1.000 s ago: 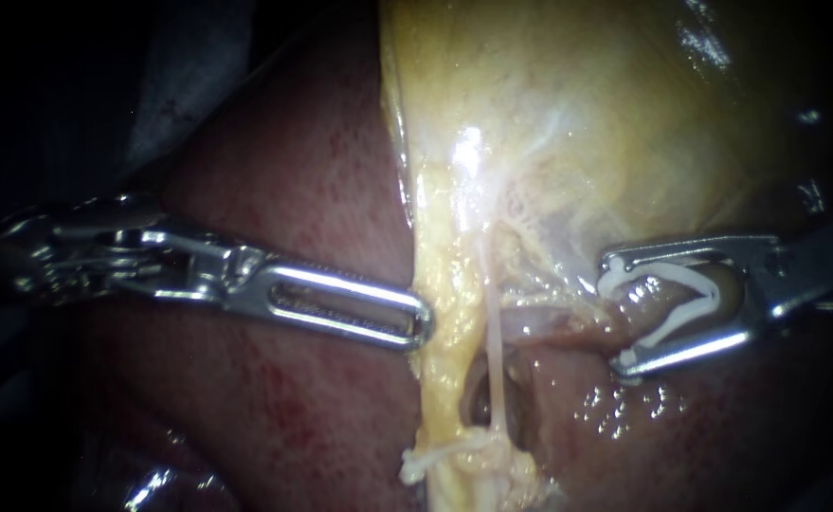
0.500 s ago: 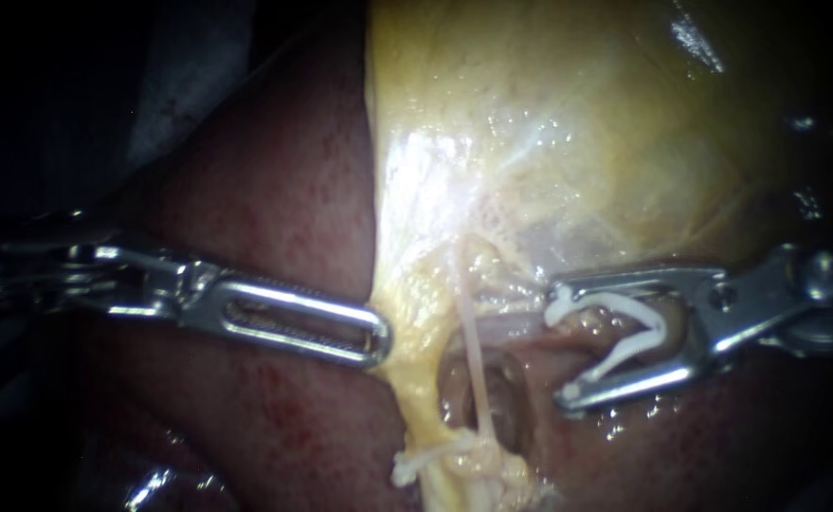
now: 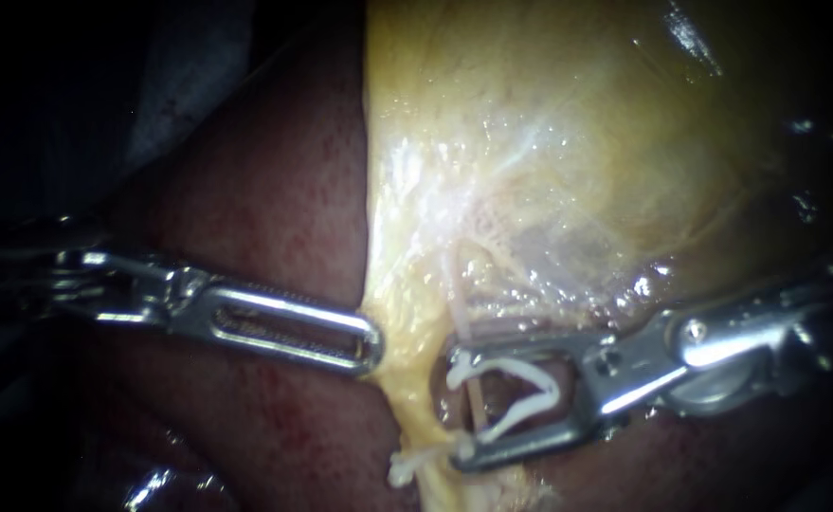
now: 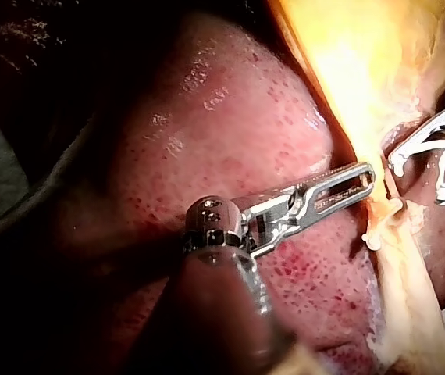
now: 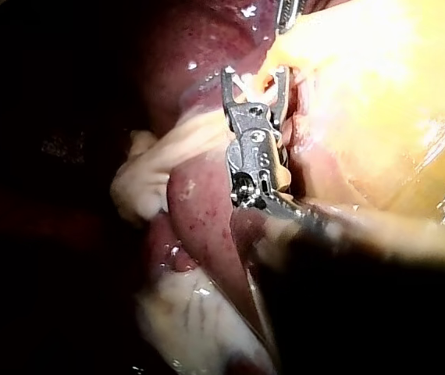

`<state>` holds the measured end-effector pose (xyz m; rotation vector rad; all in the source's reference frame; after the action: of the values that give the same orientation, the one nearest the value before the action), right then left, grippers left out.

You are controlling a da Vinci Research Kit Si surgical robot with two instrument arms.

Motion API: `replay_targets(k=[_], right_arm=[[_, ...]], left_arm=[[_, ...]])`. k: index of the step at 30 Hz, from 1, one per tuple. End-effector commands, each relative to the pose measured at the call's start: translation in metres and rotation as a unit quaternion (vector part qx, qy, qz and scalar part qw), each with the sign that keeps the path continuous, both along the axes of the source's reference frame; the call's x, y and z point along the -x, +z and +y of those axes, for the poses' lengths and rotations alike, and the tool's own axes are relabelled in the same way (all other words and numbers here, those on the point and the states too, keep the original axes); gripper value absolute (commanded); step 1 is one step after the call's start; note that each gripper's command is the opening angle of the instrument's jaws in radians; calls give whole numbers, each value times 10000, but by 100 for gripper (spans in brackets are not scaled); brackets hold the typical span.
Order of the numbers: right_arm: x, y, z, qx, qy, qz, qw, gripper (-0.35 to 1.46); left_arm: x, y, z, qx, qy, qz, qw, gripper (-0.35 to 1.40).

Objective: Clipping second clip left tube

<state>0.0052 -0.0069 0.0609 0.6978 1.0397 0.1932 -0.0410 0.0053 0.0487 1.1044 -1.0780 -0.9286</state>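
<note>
Position of thin pale stringy tube [image 3: 476, 403]: between the spread legs of white V-shaped clip [image 3: 547, 387], inside the wide-parted jaws of right instrument [image 3: 454, 408], both jaws bearing on that clip. Left instrument [image 3: 371, 343]: slotted steel jaws closed on edge of yellow fatty tissue [image 3: 407, 313], near the tube.

My left instrument [image 3: 367, 343] reaches in almost level, tip dipping slightly. My right instrument [image 3: 455, 409] slants down from the right, its jaws spread wide yet gripping a white clip [image 3: 551, 389] seated between them.
</note>
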Motion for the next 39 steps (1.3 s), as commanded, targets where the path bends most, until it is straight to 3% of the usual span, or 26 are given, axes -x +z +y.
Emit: replay_targets(k=[1, 12, 26, 39], right_arm=[[1, 4, 0, -9, -9, -14, 10000, 52], [-1, 34, -9, -68, -70, -128, 9999, 51], [-32, 47, -23, -189, -206, -113, 9995, 49], [-47, 53, -27, -312, -357, -88, 9988, 39]], left_arm=[[0, -1, 0, 0, 0, 3, 10000, -35], [2, -10, -3, -6, 2, -1, 10000, -35], [7, -16, -5, -9, -12, -11, 10000, -35], [10, -17, -5, -8, -17, -8, 10000, -35]])
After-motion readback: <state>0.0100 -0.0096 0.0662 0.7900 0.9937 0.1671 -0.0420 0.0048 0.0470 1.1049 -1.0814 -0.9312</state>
